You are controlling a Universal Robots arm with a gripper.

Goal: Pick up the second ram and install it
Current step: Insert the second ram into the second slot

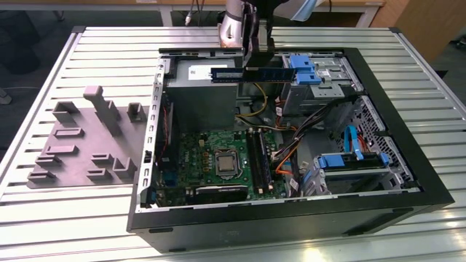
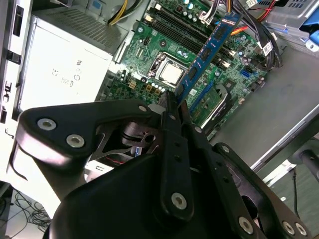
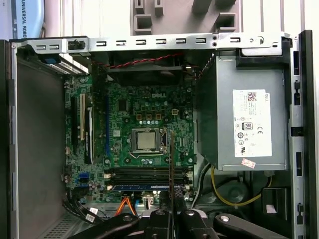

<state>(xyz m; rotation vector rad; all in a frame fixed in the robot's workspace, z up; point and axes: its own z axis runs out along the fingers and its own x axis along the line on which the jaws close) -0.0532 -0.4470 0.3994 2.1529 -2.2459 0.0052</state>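
Above case [image 1: 291,218] on slatted table [image 1: 95,60], tool [image 1: 255,64] grips second ram [image 1: 276,75].

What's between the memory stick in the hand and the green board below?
Only air: in the first wrist view the memory stick hangs edge-on above the green board.

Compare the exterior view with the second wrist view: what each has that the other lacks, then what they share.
The exterior view adds the grey fixture blocks on the slatted table, at that view's left of the computer case. The second wrist view adds the black linkage of the hand close up. Both share the hand shut on the second ram, held above the open case, plus the motherboard and processor socket.
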